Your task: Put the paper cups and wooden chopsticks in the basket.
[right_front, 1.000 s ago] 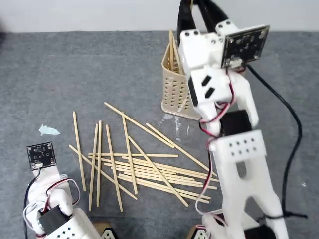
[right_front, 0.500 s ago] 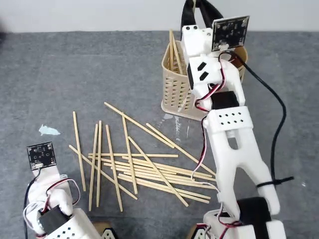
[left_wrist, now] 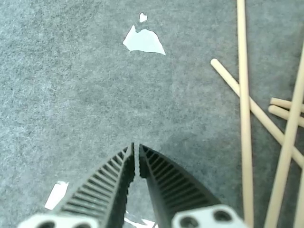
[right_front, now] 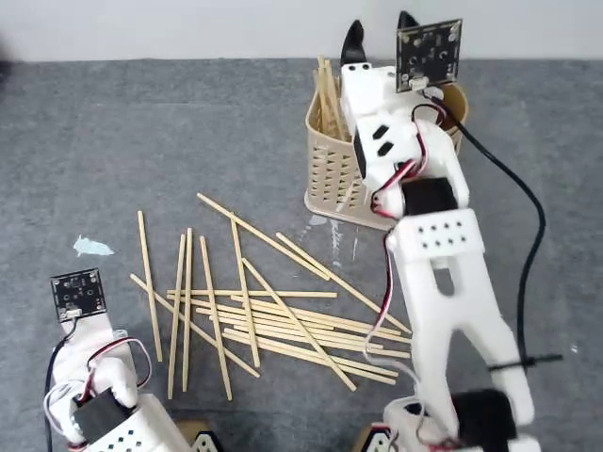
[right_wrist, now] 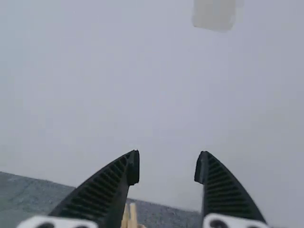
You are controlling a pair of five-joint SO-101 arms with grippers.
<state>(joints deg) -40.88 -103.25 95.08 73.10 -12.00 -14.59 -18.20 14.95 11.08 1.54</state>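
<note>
Your right gripper (right_front: 380, 23) is reaching farther over the basket (right_front: 330, 169), jaws gaping empty; left gripper (left_wrist: 136, 147) is idling pinched shut; most chopsticks (right_front: 264, 236) are still lying loose.

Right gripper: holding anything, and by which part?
Nothing is held. The right gripper is open with an empty gap, raised above the basket.

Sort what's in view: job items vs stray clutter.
Job items:
basket
chopsticks in it
loose chopsticks
brown rim behind the arm, possibly a paper cup

Clutter:
pale paper scrap
small white scrap
</note>
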